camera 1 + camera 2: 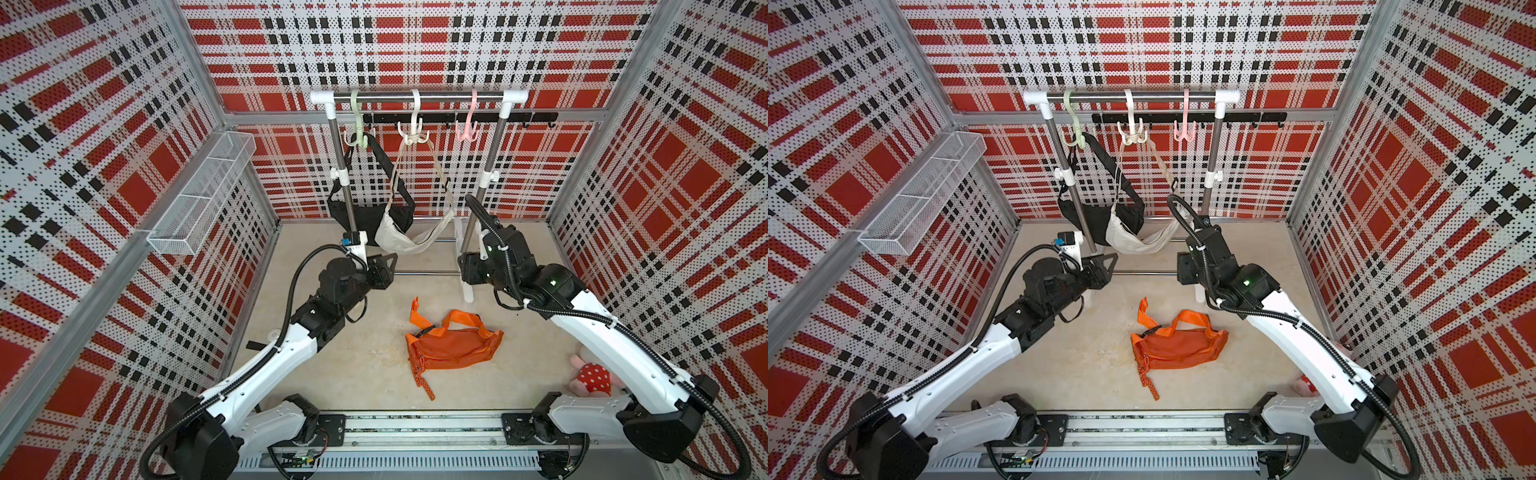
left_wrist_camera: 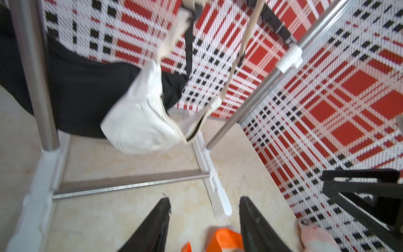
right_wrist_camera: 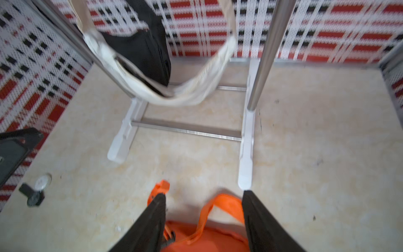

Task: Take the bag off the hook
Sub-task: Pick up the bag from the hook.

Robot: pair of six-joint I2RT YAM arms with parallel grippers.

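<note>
Under white plastic hook (image 1: 413, 135), slack cream fabric bag (image 1: 394, 237), left tool (image 2: 205, 218) and right tool (image 3: 204, 207) parted, empty

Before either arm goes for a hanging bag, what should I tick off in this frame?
1. Left gripper open, nothing between its fingers: ok.
2. Right gripper open, nothing gripped: ok.
3. Cream bag strap looped over the white hook: ok.
4. Black bag hanging from the green hook: ok.
5. Cream bag hanging free of the black bag: cannot tell; they overlap in both top views.
6. Orange bag lying on the floor in front of the rack, with the pink hook bare: ok.
</note>
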